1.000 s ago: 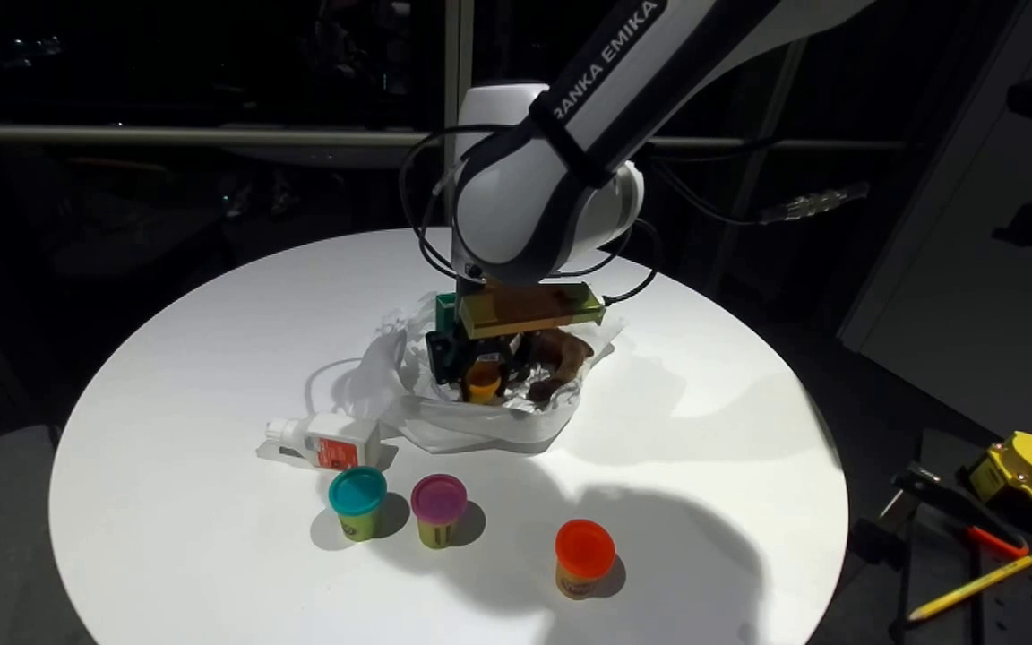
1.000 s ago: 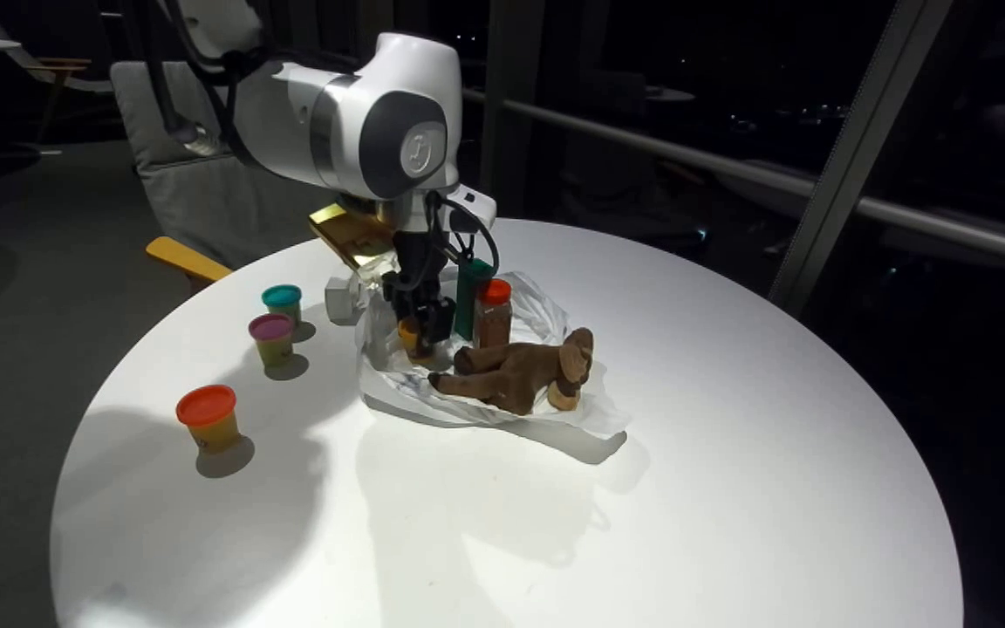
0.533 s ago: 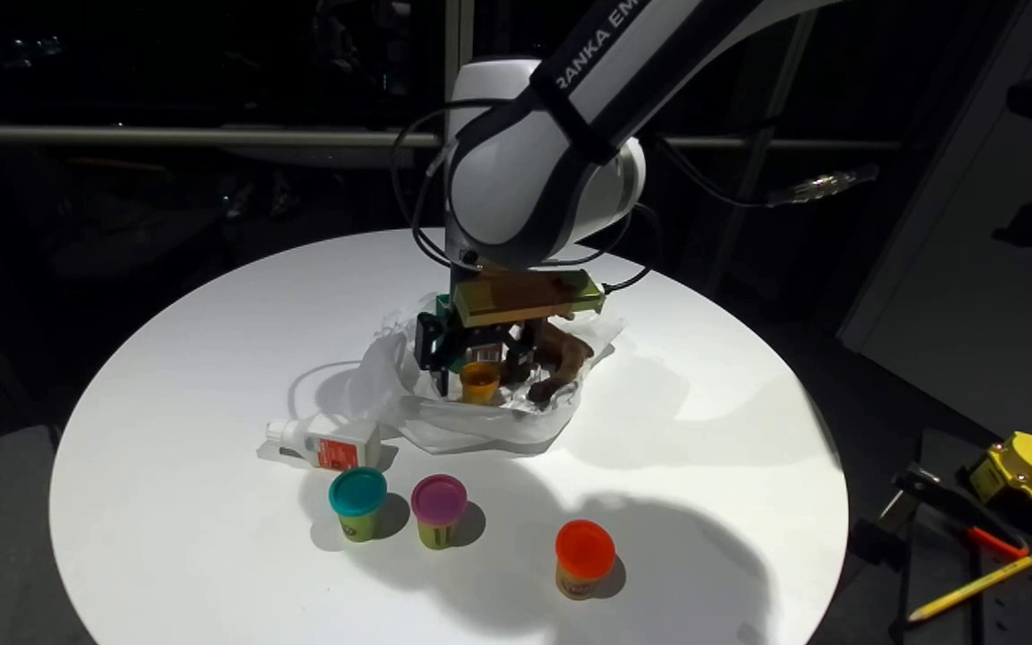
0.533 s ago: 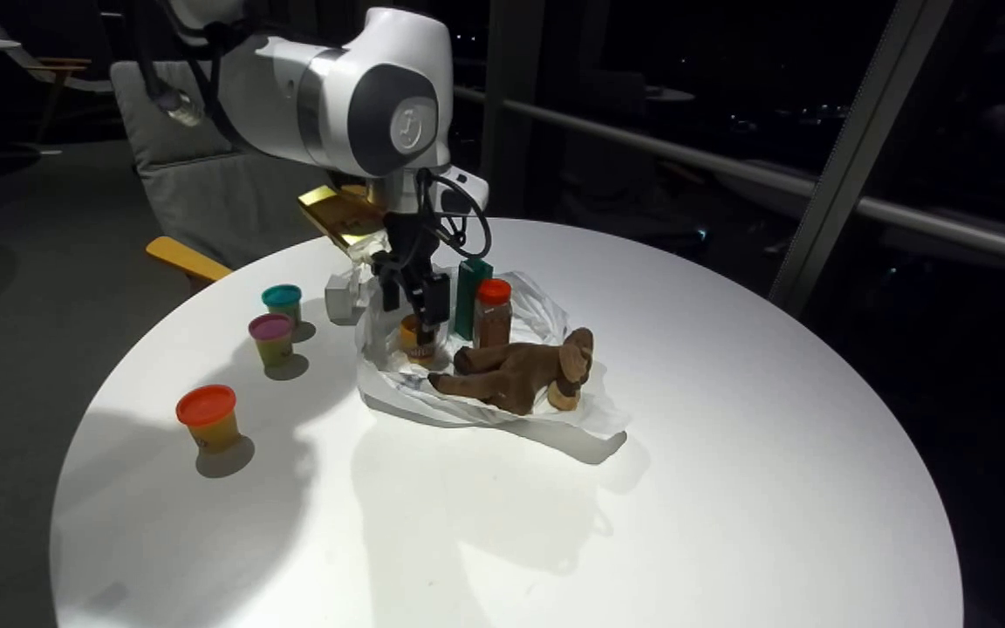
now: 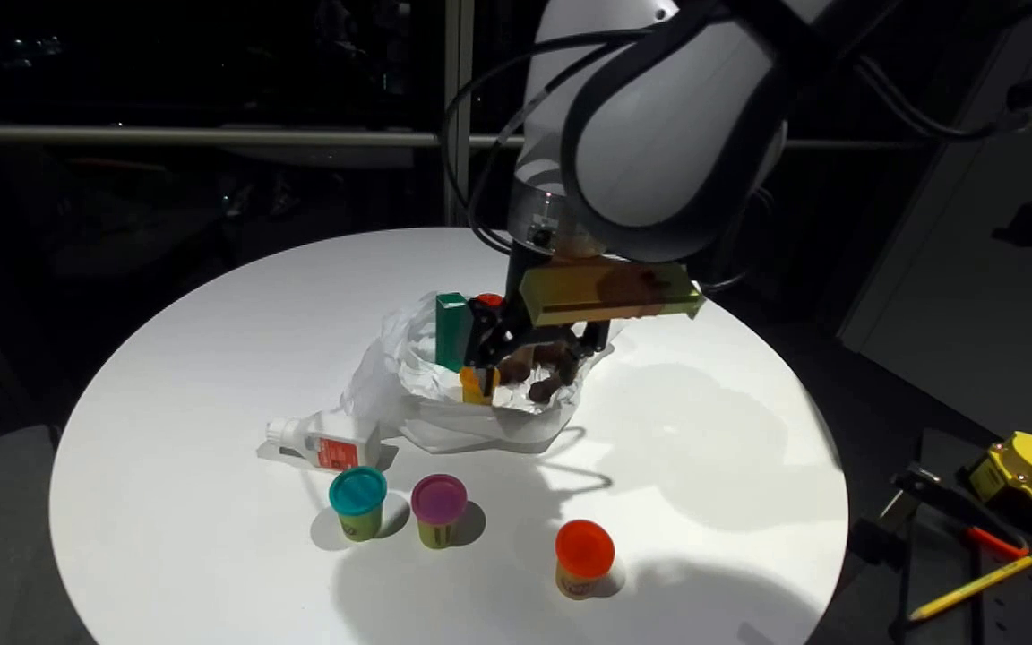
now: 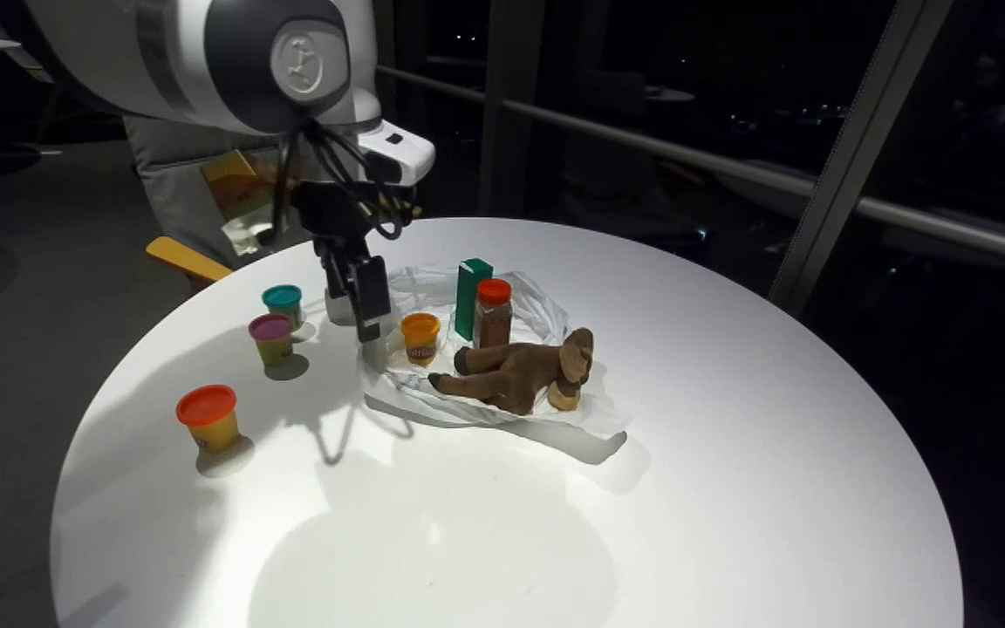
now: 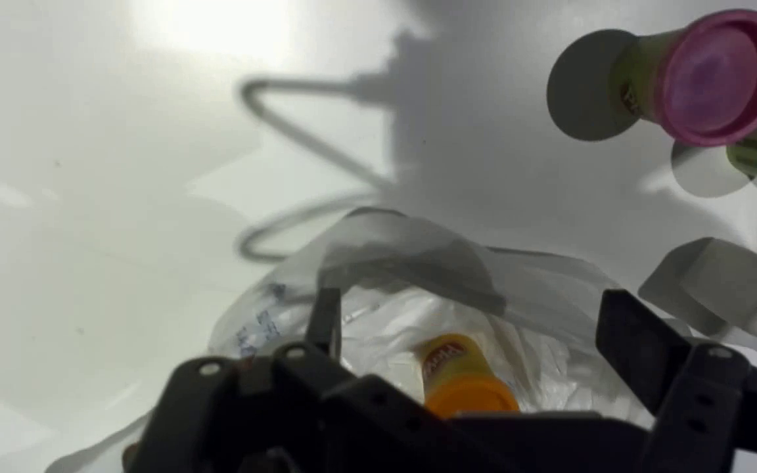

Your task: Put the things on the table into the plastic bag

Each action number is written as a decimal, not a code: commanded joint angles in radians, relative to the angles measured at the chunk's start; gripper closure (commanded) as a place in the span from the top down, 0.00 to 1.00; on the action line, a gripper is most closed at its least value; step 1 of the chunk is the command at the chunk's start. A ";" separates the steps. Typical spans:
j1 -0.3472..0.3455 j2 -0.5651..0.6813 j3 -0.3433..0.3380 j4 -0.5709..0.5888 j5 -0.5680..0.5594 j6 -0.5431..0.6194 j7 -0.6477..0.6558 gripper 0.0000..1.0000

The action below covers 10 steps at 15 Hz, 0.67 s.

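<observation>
Translucent white plastic bag point(image 5: 476, 432): thin and wrinkly, it gapes on the round white table point(image 6: 642, 541); limp, I'd guess, and easily dragged if anything snags its edge.
In the bag: a yellow tub with an orange lid point(image 6: 420, 340) and a dark green box point(image 6: 468, 305), both upright; a clear jar with a red lid point(image 6: 493, 324); a brown toy animal point(image 6: 516, 375), sprawled, probably soft.
Black gripper point(image 7: 472, 318): it hangs over the bag, both fingers spread wide, grasping nothing.
Outside the bag: I see a greenish tub with a purple lid point(image 5: 438, 511), a greenish tub with a teal lid point(image 5: 359, 503), a yellow tub with an orange-red lid point(image 5: 582, 560), and a white bottle with a red label point(image 5: 328, 441) lying on its side near the bag.
Tubs: they look light and stiff; I'd pinch each round the body, under the lid, not by its smooth top.
Bottle: likely slick; best taken across its middle.
</observation>
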 commanded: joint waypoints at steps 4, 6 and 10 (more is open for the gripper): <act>0.004 -0.184 0.051 -0.338 -0.001 0.107 0.001 1.00; 0.007 -0.193 0.081 -0.378 0.001 0.125 -0.006 1.00; 0.048 -0.204 0.106 -0.417 -0.034 0.183 0.016 1.00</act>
